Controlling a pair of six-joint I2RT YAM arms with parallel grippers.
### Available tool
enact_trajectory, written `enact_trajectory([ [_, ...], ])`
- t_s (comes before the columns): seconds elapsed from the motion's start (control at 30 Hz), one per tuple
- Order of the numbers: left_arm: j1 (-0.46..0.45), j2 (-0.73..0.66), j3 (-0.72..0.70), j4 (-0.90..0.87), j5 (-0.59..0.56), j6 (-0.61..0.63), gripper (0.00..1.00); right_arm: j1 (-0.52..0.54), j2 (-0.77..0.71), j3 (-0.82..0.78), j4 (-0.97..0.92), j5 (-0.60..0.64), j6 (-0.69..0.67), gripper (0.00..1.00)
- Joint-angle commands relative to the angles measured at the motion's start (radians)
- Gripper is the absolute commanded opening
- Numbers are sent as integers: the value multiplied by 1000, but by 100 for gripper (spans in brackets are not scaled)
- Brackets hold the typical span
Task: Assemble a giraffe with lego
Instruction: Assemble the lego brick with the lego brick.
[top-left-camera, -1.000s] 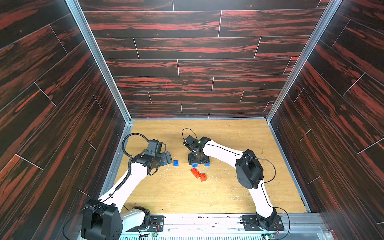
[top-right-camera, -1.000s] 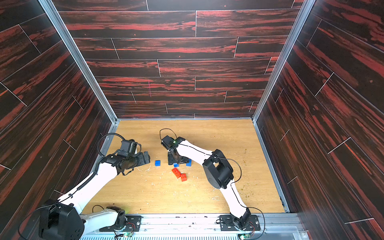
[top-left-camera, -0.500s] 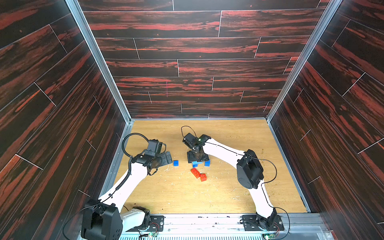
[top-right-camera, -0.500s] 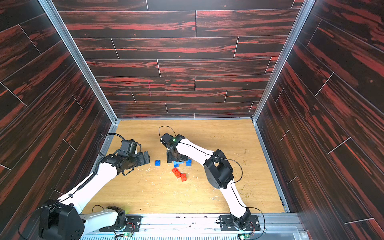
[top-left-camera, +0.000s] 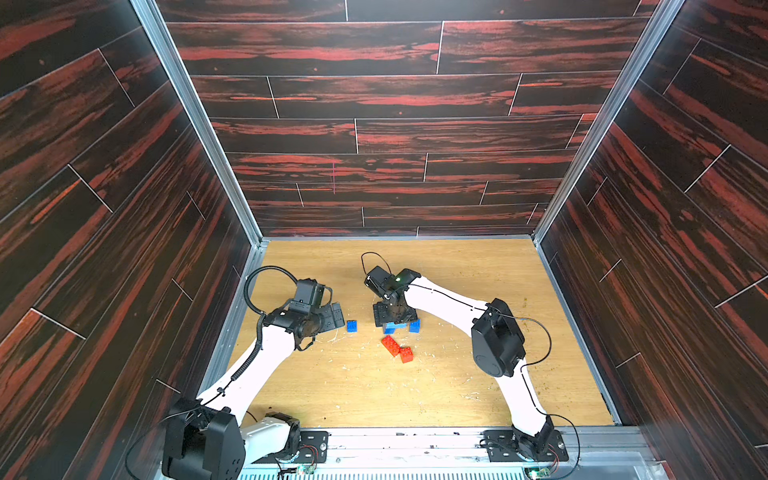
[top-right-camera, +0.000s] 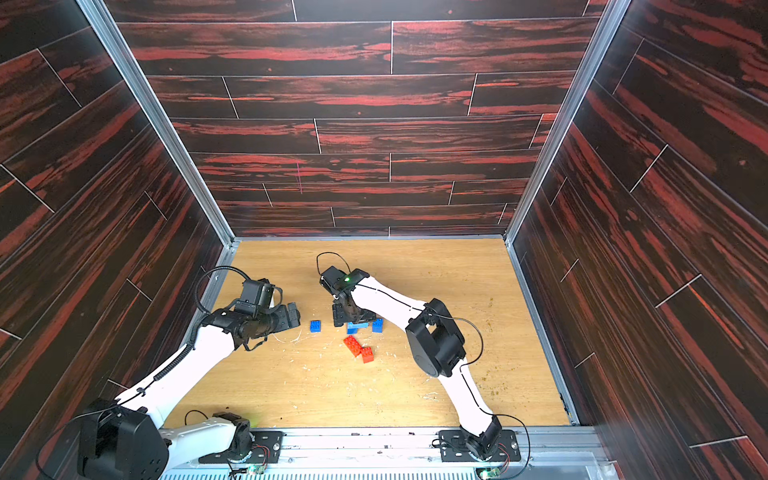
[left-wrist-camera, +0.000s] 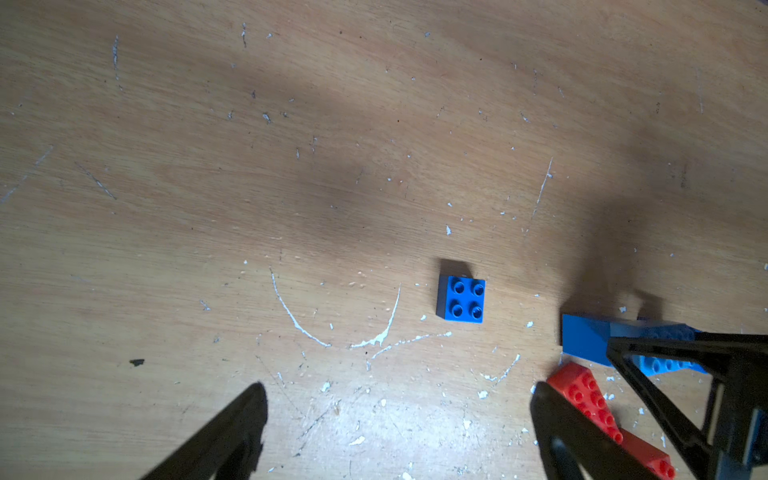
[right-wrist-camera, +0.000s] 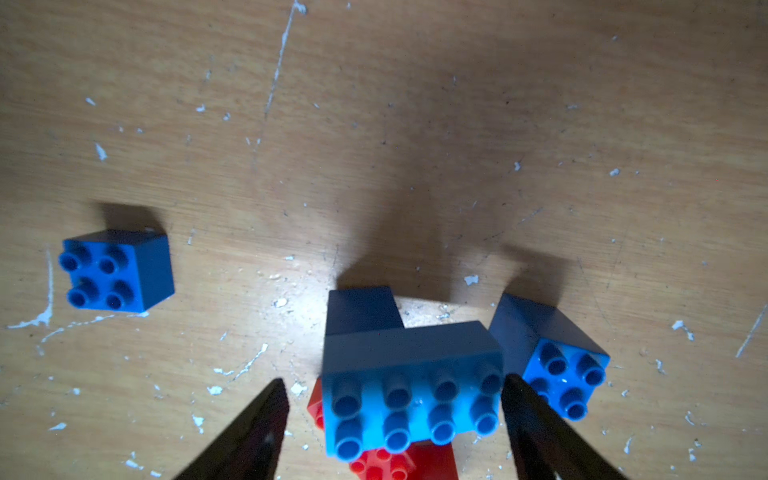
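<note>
1. Where the right jaws hang spread, they straddle the light blue brick (right-wrist-camera: 411, 399) end to end. One jaw touches its end and the other stands clear, so nothing is pinched. They are likely set so to press or shift it.
2. Light blue brick: one. It rests on a dark blue brick (right-wrist-camera: 359, 309) under one end, apparently as body on first leg.
3. Second dark blue brick (right-wrist-camera: 557, 365): just beside the unsupported end, not under it. Probably the second leg, not yet fitted.
4. Left jaws: spread wide, empty, well above the table (top-left-camera: 457, 270). They face the third dark blue brick (left-wrist-camera: 461, 299), which lies alone, apart from the rest, and seems their likely pick.
5. Red bricks: two, one long (top-left-camera: 390, 345) and one small (top-left-camera: 406, 354), touching each other near the light blue brick. Both are loose, judged neck and head stock.
6. Count: dark blue three, light blue one, red two, six bricks in all. The giraffe (top-right-camera: 356, 328) is only begun, mid-table.
</note>
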Motion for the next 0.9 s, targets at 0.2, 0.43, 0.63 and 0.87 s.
enact_trajectory([
  [0.2,-4,-16,25,-19,-7,8,100,1,19,24,-34,4,-16,83],
  [0.43,-4,-16,22,-19,-9,7,100,6,26,51,-46,15,-21,83],
  [0.63,-5,-17,23,-19,-9,6,100,7,12,40,-51,38,-21,83],
  [0.87,-4,-19,22,-19,-8,6,100,-27,-60,-89,45,-38,-10,83],
])
